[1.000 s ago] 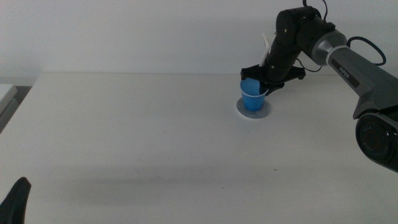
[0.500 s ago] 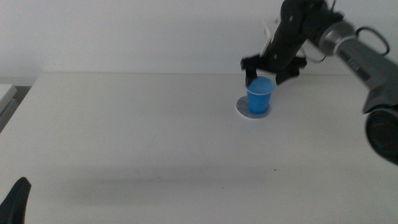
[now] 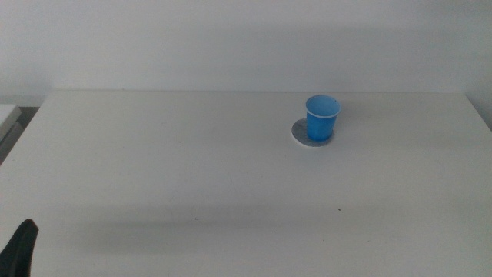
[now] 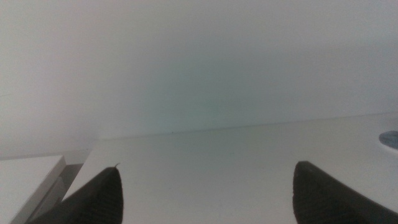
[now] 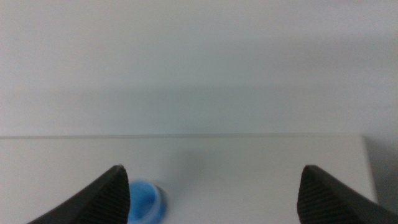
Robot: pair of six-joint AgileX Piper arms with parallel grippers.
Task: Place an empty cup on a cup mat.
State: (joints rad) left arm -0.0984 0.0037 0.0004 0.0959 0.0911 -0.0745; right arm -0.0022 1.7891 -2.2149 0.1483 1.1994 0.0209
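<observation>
The small bright blue tapered plastic cup (image 3: 322,118) stands upright on the flat round mottled grey cup mat (image 3: 301,134) on the white counter (image 3: 192,169). The right end effector (image 5: 211,186) is spread wide and clear of the cup, which shows beside one of its jaws. The left end effector (image 4: 205,190), also spread, waits at the counter's near left corner.

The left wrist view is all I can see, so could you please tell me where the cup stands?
Observer: The middle view shows the blue cup upright on the grey mat, toward the table's far right.
Operator: Is anything gripping it?
Observer: No. The right claw is open and empty in its own view, with the cup beside one tip.
Operator: Does my claw appear in the middle view?
Observer: Only a dark tip of the left claw, at the bottom left corner, far from the cup.
</observation>
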